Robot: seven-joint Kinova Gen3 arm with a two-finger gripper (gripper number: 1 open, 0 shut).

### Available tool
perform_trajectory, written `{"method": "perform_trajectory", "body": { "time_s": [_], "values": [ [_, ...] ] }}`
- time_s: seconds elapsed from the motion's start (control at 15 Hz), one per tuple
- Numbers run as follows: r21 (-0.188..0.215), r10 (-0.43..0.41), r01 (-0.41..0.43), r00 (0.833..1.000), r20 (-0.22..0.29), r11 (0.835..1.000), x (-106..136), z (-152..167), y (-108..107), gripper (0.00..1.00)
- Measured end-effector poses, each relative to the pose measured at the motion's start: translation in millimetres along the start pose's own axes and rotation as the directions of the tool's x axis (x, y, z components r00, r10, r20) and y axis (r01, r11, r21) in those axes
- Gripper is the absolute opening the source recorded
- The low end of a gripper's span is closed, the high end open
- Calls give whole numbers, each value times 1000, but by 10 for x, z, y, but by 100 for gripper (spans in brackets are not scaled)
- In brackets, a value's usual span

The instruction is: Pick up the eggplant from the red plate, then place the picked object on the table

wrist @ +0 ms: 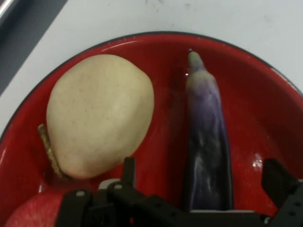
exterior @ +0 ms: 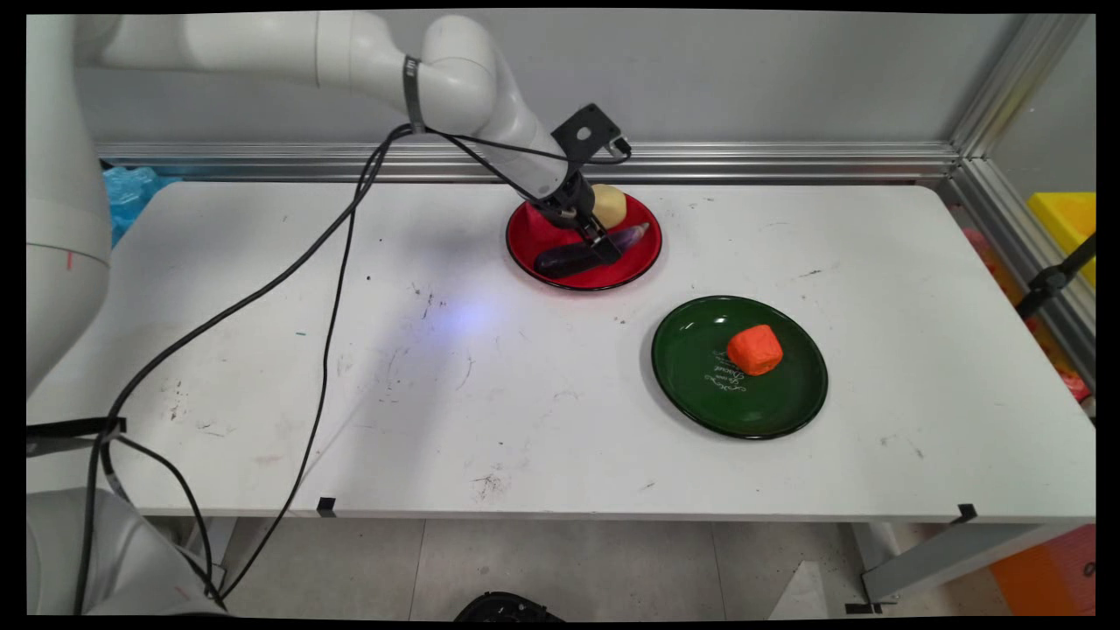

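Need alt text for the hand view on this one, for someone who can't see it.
The open tool straddles a purple eggplant lying on a red plate, one finger on each side. A pale pear lies beside the eggplant, and a red fruit shows at the bottom corner.

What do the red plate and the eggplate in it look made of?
Red plate: glossy hard surface with a dark rim and sharp highlights, probably enamelled metal or melamine; can't tell which. Eggplant: smooth purple skin with a dull waxy sheen, likely a plastic replica, though real isn't ruled out. The gripper straddles it.
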Motion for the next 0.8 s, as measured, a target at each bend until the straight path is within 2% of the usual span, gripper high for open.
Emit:
{"method": "perform_trajectory", "body": {
  "time_s": [0.27,0.33,0.8],
  "values": [
    [8,5,-5,1000,17,1000,25,136,3,100],
    [8,6,-6,1000,20,1000,27,154,4,0],
    [11,32,-32,999,35,999,48,145,16,0]
  ]
}}
